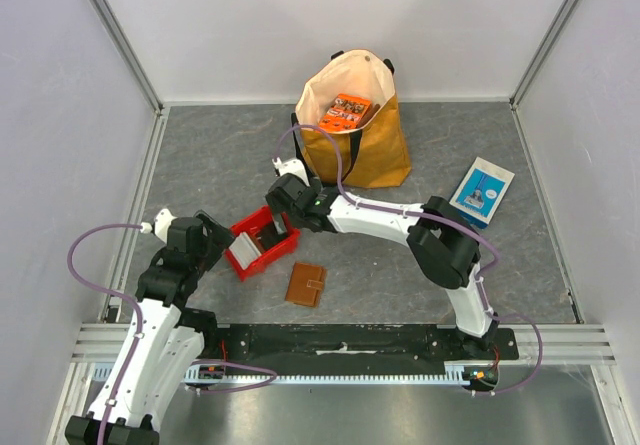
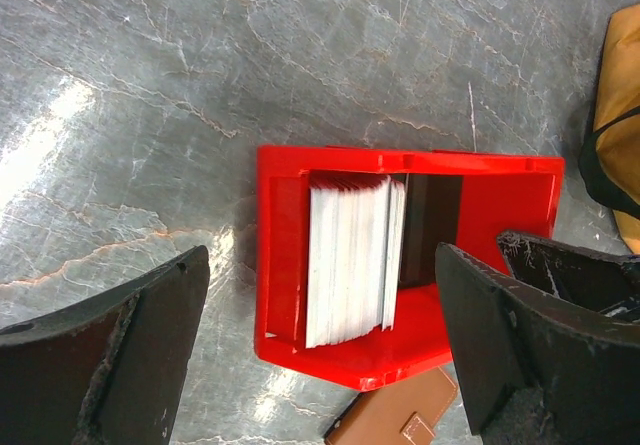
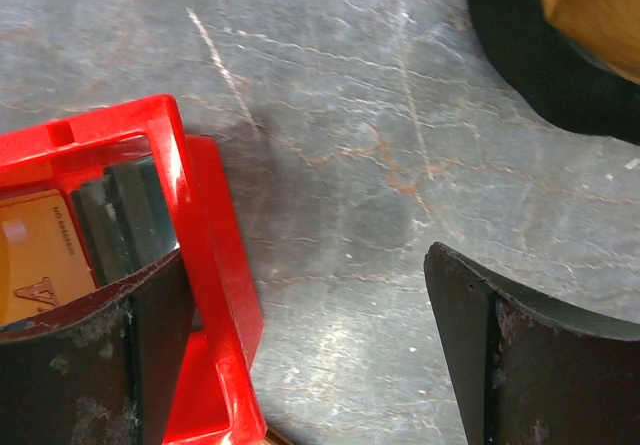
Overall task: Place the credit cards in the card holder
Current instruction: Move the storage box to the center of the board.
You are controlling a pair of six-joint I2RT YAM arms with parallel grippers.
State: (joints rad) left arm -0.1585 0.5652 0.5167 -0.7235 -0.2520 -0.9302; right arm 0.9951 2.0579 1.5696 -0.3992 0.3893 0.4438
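Red, shiny plastic makes the little bin (image 1: 262, 248), a box shape with straight walls, at 8 o'clock from the middle of the grey, stone-patterned table (image 1: 200, 155); inside it the credit cards (image 2: 350, 260) stand on their thin edges, packed tight like pages, mostly white, with a few dark ones on one side. We see the card holder (image 1: 306, 284) lying flat just beside the bin, at its 5 o'clock; it is smooth brown leather, a rectangle with a small tab. Our left gripper (image 1: 212, 233) sits by the bin's 9 o'clock end, jaws spread wide and empty; our right gripper (image 1: 282, 220) hangs over the bin's 1 o'clock end, jaws wide and empty too; its black fingers (image 3: 520, 365) look scuffed. At 12 o'clock a soft yellow cloth bag (image 1: 365, 150) stands open with an orange packet (image 1: 347, 111) inside; at 3 o'clock lies a flat blue-and-white box (image 1: 483, 191).
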